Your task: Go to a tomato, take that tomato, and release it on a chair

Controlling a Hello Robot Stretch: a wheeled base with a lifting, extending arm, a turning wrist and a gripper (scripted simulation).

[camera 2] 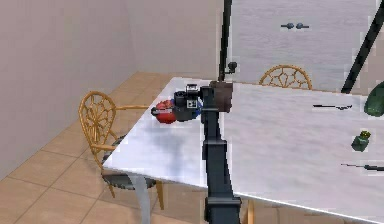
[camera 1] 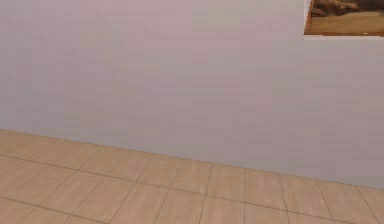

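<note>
At the left end of a white table [camera 2: 290, 130], in the arm side view, a small round red tomato [camera 2: 162, 114] sits right at the tip of the gripper [camera 2: 174, 106]. The arm [camera 2: 215, 160], a dark square bar, rises from the bottom edge of the picture and crosses the tabletop. From its far end the gripper's dark body points toward the picture's left, its 2 thin fingers reaching to the tomato. The tabletop lies behind and below the tomato, so I cannot tell whether the gripper holds the tomato or the tomato rests on the table.

Just beyond the table's left edge stands 1 wicker chair [camera 2: 100, 118] with a rounded golden back, on a tan tiled floor [camera 2: 50, 180]. The back of a 2nd wicker chair [camera 2: 285, 75] shows above the table's far edge. Toward the table's right end lie a dark green rounded thing [camera 2: 376, 100], a small green thing [camera 2: 362, 137] and a thin dark thing [camera 2: 330, 105], all too small to name. A dark upright pole [camera 2: 225, 40] stands behind the table.

Ahead of the robot, in the forward view, a plain pale grey wall [camera 1: 150, 70] meets more tan tiles. The lower corner of a framed picture [camera 1: 345, 17] hangs at the top right.
</note>
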